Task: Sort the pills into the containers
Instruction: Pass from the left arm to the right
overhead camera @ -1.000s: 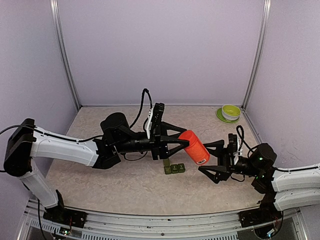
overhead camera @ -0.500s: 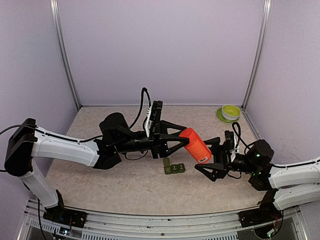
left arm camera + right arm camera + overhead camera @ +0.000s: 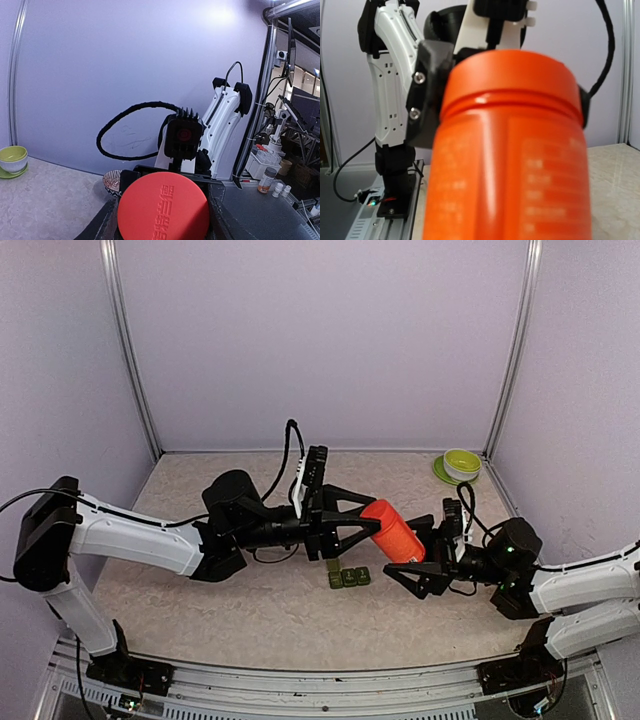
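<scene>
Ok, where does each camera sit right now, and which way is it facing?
Top external: above and behind the bases, facing down over the table toward the back wall; both arms show, left tool holding the red-orange bottle, right tool open at its lower end.
Left wrist: looks along its own fingers at the bottle's flat end, the right arm beyond.
Right wrist: faces the bottle's side close up, left arm behind; own fingers unseen.
Shared: the bottle, in all three.

The containers [image 3: 349, 578] sit on the table [image 3: 250, 610] before the raised bottle [image 3: 394, 531], a bowl [image 3: 461, 463] behind at right.
</scene>
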